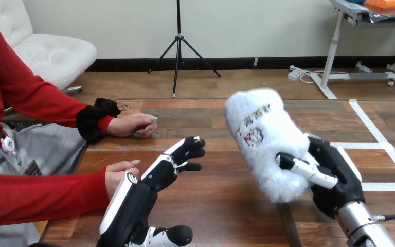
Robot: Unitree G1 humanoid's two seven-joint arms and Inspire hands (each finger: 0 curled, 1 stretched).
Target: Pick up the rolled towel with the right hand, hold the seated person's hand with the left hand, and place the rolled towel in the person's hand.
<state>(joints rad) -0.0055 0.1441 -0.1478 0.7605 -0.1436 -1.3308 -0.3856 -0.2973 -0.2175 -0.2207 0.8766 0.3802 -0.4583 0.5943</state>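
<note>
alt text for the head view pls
The robot's right hand holds a white rolled towel up above the wooden table. Its left hand is open beside the person's nearer hand; their farther hand rests on the table.

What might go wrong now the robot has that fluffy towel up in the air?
1. The right hand grips the towel near its lower end. Most of the towel leans above the fingers, so it might tip or slip out.
2. The left hand is open beside the person's nearer hand, not curled round it, so that hand may shift away.
3. The left hand lies between the towel and that hand, so the towel might bump it.
</note>
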